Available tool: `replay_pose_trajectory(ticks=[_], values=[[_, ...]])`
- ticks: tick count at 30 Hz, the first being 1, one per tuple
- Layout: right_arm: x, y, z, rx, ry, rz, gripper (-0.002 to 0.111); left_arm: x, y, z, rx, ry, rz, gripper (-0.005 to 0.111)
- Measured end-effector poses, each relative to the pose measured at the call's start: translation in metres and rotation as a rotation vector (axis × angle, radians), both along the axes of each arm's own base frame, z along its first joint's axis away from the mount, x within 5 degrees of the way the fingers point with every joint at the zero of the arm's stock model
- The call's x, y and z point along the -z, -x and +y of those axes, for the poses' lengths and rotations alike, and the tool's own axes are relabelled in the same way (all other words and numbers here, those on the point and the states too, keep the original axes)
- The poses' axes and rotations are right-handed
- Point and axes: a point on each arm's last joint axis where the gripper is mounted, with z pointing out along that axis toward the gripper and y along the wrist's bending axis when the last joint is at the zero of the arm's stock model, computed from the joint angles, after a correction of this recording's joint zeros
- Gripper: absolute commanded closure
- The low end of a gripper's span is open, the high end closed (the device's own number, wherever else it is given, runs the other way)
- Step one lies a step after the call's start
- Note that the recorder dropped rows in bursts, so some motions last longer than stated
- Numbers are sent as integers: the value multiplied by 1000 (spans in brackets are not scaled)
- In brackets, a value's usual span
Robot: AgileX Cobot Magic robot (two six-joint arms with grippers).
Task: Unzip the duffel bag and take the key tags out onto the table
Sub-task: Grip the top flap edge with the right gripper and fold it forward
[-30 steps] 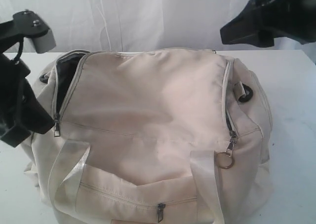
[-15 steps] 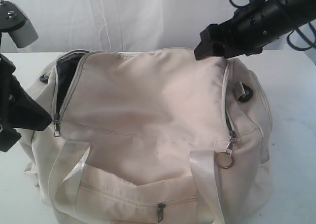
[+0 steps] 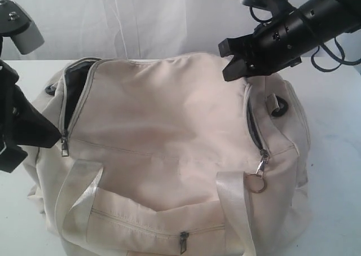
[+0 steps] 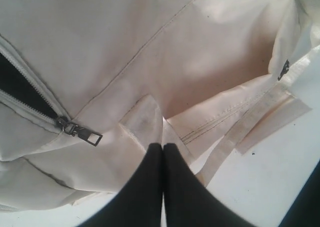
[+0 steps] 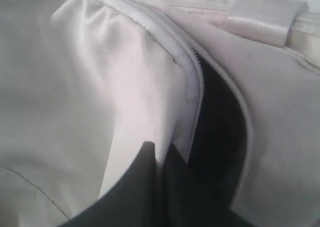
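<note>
Lifting the duffel bag [image 3: 169, 126] open calls for a slow, steady pull: the right tool [image 5: 160, 152] is clamped on its fabric, just beside the dark zipper gap [image 5: 217, 117]. The left tool [image 4: 162, 147], tips together, hovers clear of the bag's side. The key tags are hidden.

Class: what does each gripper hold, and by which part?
The right gripper pinches the duffel bag by the flap edge beside its open zipper; the left gripper holds nothing.
</note>
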Motion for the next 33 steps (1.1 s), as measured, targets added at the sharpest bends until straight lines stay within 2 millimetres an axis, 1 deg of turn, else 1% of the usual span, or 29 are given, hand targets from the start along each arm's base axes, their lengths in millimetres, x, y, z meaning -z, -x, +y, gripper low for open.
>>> replay_pose_trajectory(ticks=[3, 6, 10, 12, 14, 16, 17, 18, 19, 20, 21, 24, 25, 29, 33], values=[[-8, 5, 0, -30, -13, -18, 108, 6, 0, 0, -5, -3, 7, 107], [-23, 17, 0, -77, -42, -26, 108, 8, -1, 0, -10, 0, 0, 107], [-45, 46, 4, -198, -51, -16, 108, 8, -1, 0, -12, 2, -4, 107], [-58, 65, 15, -271, -53, -40, 108, 8, -1, 0, -12, 2, -3, 107], [-62, 76, 21, -317, -51, -38, 108, 8, -2, 0, -12, -1, -4, 107], [-65, 93, 26, -394, -40, -11, 108, 8, -2, 3, -31, -25, -13, 107], [-63, 107, 31, -451, -23, 13, 108, 7, -2, 9, -76, -57, -29, 107], [-60, 116, 32, -479, -8, 27, 108, 3, 0, 14, -120, -78, -58, 107], [-54, 131, 35, -523, 4, 52, 108, -4, 3, 23, -182, -96, -109, 107], [-49, 142, 36, -550, 15, 68, 108, -10, 6, 30, -224, -116, -153, 107], [-40, 159, 34, -584, 38, 92, 108, -17, 12, 37, -261, -113, -198, 107], [-26, 185, 28, -640, 79, 123, 108, -24, 17, 42, -288, -98, -246, 107], [-22, 193, 26, -656, 86, 134, 108, -24, 19, 43, -292, -88, -258, 107], [3, 220, 14, -694, 126, 209, 108, -15, 18, 42, -294, -81, -265, 107], [30, 232, 4, -698, 190, 275, 108, -11, 17, 40, -293, -61, -258, 107]])
